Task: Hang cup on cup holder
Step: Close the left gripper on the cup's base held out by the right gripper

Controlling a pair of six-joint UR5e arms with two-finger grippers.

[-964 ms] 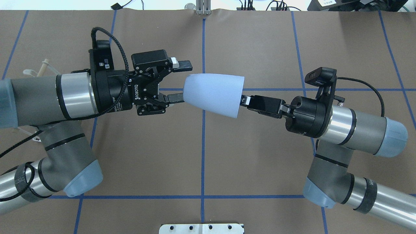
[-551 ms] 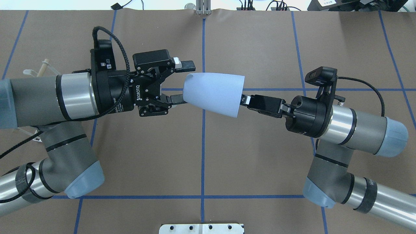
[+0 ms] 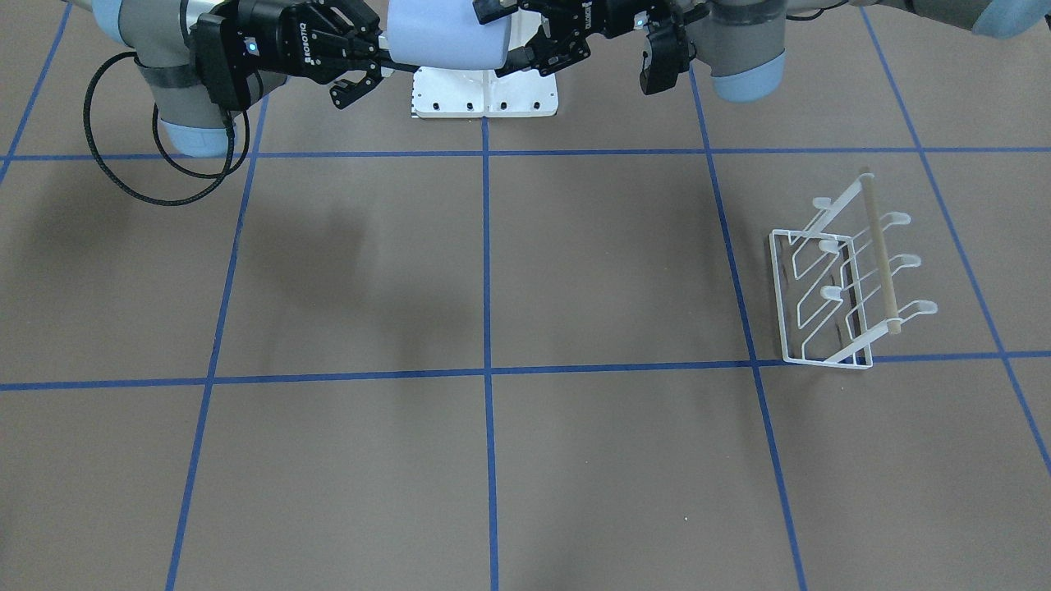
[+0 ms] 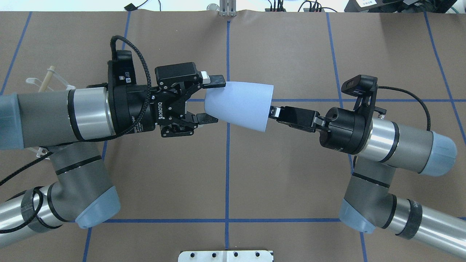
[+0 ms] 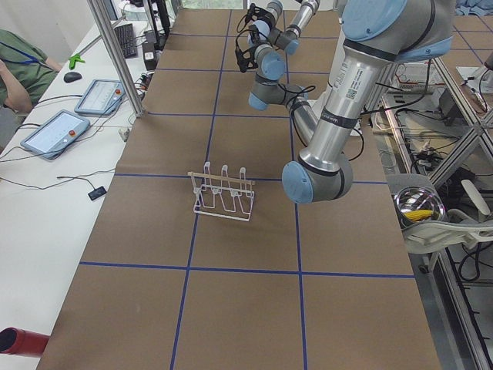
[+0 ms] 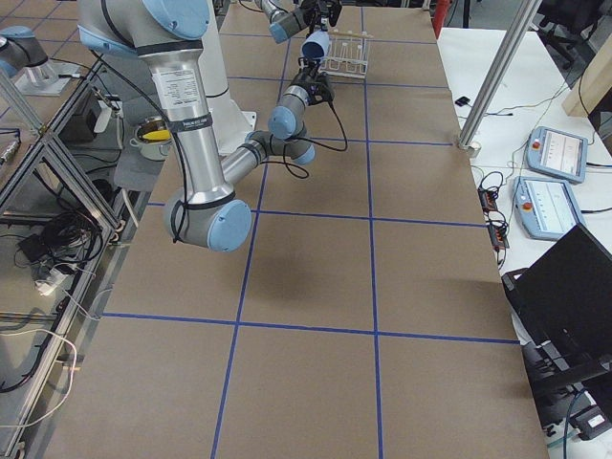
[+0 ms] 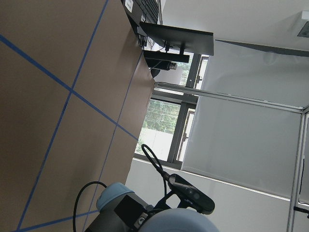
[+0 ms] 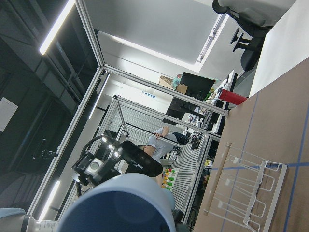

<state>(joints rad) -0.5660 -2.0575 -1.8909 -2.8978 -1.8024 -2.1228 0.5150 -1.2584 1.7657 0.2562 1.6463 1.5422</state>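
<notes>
The left claw [image 4: 214, 99] has moved in toward the cup [image 4: 238, 105]. A second ago its fingers were just short of the cup's small closed end, and only the lower one reached it. Now one finger sits on each side of that end. The cup and the right claw [image 4: 273, 111] have not moved. It looks like a hand-over: the right arm holds the cup out and the left arm comes to take it. My guess is that this is because the cup holder [image 3: 831, 244] stands on the left arm's side.

The cup is up in the air over the surface [image 4: 291, 174], near the middle of the overhead view. It lies on its side, with the small end pointing to 9 o'clock and the wide rim to 3 o'clock.

The right claw is pinching the rim of the cup at the 3 o'clock side. The fingers are close together, and the cup hangs from them alone.

The left claw is spread wide around the small end. One finger is at about 12 o'clock of that end and the other at about 6 o'clock. They are right at the cup's skin, but they have not squeezed it yet — I cannot tell if they touch.

The cup holder stands on the surface, well apart from the cup. In the front-facing view it is at about 4 o'clock, with its prongs bare — no cup hangs there yet.
</notes>
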